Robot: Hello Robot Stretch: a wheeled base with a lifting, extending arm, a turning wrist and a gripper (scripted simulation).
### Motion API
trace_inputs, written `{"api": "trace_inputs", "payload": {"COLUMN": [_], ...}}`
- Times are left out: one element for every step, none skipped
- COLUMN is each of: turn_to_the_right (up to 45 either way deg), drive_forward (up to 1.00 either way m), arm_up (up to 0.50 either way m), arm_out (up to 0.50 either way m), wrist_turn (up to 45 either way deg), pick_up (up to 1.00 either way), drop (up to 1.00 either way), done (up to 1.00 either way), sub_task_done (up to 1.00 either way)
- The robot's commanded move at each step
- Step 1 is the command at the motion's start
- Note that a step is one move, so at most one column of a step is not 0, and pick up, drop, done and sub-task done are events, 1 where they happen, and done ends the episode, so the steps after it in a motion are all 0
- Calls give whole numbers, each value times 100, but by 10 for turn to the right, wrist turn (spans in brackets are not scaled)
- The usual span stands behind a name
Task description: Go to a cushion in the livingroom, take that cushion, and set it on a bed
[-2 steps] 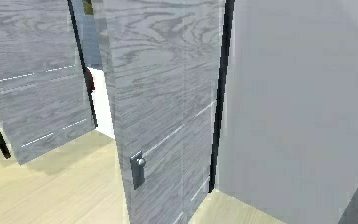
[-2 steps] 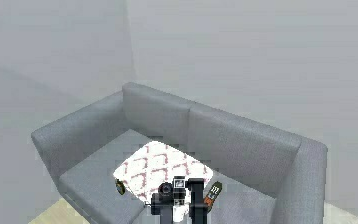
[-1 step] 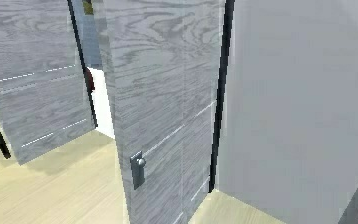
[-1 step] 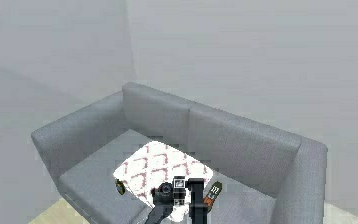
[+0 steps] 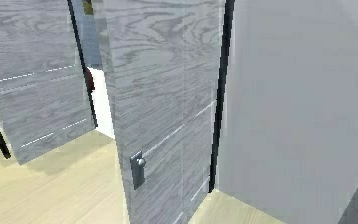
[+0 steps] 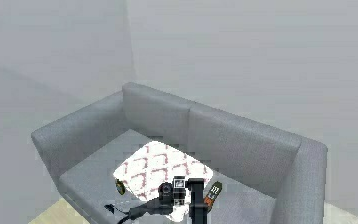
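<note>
A white cushion (image 6: 155, 167) with a fine reddish pattern lies flat on the seat of a grey sofa (image 6: 217, 135) in the arm side view. The dark arm rises from that view's bottom edge, and the gripper (image 6: 120, 209) reaches toward the view's left, just below the cushion's near edge. The cushion and the sofa seat lie at and behind the fingers, so I cannot tell whether the gripper holds anything.
In the forward view a grey wood-grain door (image 5: 167, 100) with a metal handle (image 5: 138, 170) stands close ahead. A second such door (image 5: 32, 75) is at the left, a plain grey wall (image 5: 302, 100) at the right. Pale wooden floor (image 5: 57, 185) lies below.
</note>
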Motion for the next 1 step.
{"api": "trace_inputs", "payload": {"turn_to_the_right": [0], "drive_forward": [0], "arm_up": [0], "arm_out": [0], "wrist_turn": [450], "pick_up": [0], "drop": [0], "done": [0], "sub_task_done": [0]}}
